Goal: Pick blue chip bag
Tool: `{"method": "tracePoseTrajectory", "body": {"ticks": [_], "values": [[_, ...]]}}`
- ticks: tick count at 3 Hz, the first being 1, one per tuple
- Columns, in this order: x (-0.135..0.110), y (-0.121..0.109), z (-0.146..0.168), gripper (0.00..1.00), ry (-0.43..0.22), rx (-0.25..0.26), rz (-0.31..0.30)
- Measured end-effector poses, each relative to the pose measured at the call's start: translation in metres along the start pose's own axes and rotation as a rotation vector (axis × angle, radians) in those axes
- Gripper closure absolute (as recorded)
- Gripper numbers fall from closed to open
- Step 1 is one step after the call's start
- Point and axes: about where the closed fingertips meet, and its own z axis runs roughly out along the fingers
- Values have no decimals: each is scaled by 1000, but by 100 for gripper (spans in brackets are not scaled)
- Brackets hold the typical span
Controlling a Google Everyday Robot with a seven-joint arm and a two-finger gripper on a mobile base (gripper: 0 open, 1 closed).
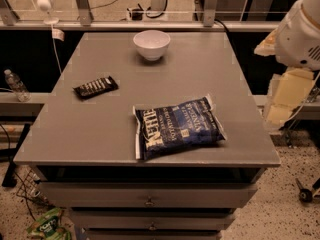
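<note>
The blue chip bag [177, 129] lies flat on the grey table [100, 129], near the front edge and right of centre. It is dark blue with white lettering and white sealed ends. My gripper [282, 101] hangs at the end of the white arm [300, 34], past the table's right edge. It is higher than the bag, well to its right, and touches nothing.
A white bowl [151, 44] stands at the table's back centre. A small black bar wrapper [95, 87] lies at the left. A water bottle [15, 85] stands on a ledge at the left, and a green snack bag [47, 225] lies on the floor. Drawers are below the tabletop.
</note>
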Motion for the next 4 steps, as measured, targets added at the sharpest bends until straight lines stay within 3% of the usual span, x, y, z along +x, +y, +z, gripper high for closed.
{"method": "tracePoseTrajectory", "body": {"ticks": [2, 4], "values": [[-50, -23, 54, 0, -80, -83, -200], [-87, -5, 96, 0, -97, -169, -317]]}}
